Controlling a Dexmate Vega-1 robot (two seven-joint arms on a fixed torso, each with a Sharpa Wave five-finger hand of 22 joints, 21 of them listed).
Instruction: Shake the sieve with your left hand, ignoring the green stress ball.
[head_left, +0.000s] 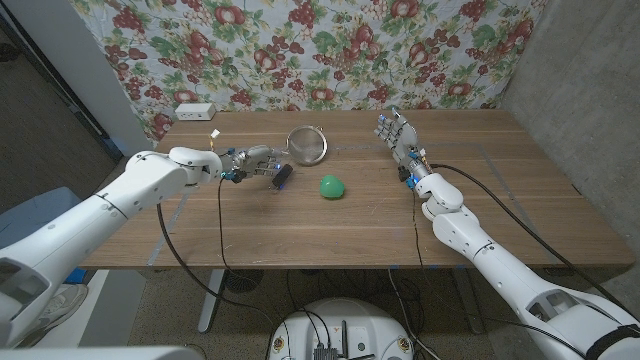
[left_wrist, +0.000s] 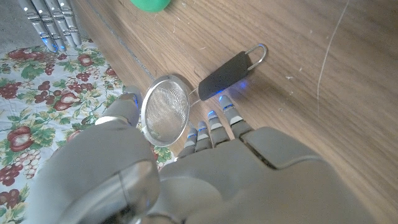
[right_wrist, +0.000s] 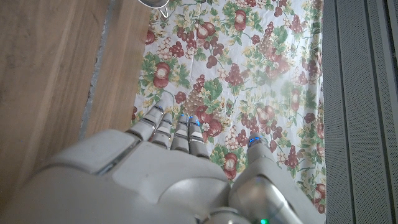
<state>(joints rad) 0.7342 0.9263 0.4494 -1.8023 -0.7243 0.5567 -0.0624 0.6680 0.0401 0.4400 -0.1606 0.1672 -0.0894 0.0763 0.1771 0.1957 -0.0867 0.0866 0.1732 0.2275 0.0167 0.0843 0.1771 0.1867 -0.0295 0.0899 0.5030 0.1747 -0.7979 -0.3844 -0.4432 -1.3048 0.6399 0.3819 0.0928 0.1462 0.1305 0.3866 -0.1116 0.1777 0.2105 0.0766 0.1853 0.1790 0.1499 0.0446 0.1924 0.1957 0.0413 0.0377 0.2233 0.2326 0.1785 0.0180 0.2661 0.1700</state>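
Observation:
My left hand holds the metal sieve (head_left: 306, 145) above the wooden table (head_left: 500, 200). In the left wrist view the mesh bowl (left_wrist: 166, 111) sits between thumb and fingers, and the fingertips (left_wrist: 219, 117) reach the edge of the handle (left_wrist: 227, 73). The green stress ball (head_left: 332, 187) (left_wrist: 149, 4) lies just right of the handle. Further right, my right hand (head_left: 398, 135) (right_wrist: 186, 180) is raised with its fingers apart and holds nothing.
A white box (head_left: 193, 110) sits at the table's back left corner. A floral cloth (head_left: 330, 50) hangs behind the table, and a grey wall (head_left: 590, 90) stands to the right. Bare wood stretches across the table's front.

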